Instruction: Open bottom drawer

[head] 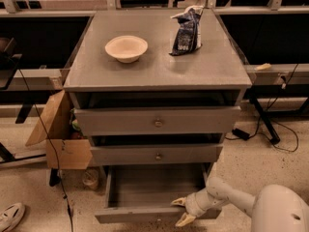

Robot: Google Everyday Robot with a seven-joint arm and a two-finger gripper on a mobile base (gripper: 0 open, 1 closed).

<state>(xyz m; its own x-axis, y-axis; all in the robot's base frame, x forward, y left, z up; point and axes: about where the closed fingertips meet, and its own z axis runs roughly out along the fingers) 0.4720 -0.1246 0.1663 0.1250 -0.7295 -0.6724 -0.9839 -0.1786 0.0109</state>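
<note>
bottom drawer is pulled out, gripper sits at its front panel, fingers spread wide either side, can't really tell if they're pinching it

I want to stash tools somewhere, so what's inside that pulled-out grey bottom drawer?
The grey wooden bottom drawer shows only a bare grey tray floor. Its rear is hidden under the middle drawer front, and the white arm's gripper at the front rim covers a small patch.

speckled beige floor, open cardboard box, grey side benches
</note>
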